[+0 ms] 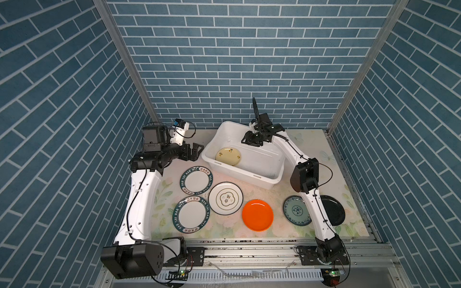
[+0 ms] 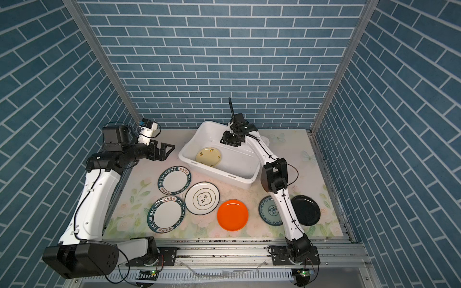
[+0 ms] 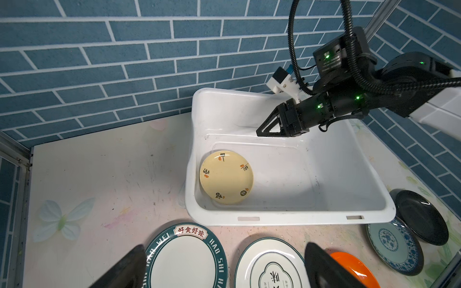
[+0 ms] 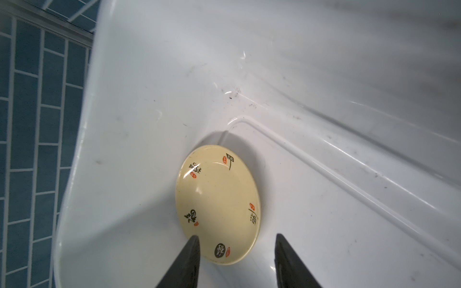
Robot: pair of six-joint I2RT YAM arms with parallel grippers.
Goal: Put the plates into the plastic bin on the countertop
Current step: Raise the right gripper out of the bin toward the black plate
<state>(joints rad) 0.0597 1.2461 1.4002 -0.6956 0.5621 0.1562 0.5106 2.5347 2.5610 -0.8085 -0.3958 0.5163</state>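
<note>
While the black left gripper (image 1: 193, 153) hung with fingers spread wide, two white round plates (image 1: 197, 180) (image 1: 191, 215), dark-green rims lettered "HAO SHI HAO WEI", lay on the floral countertop (image 1: 249, 232). Rightward, a cream plate (image 1: 228, 156) with brushed characters sat inside the white plastic bin (image 1: 262, 162), beneath the right gripper (image 4: 237, 239), whose parted fingers held nothing.

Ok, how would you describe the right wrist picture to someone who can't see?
A cream round plate with black and red markings lies inside the large white plastic bin, beside its sloping side wall. The right gripper hangs above with its black fingers apart, holding nothing. A blue brick wall shows beyond the rim.
</note>
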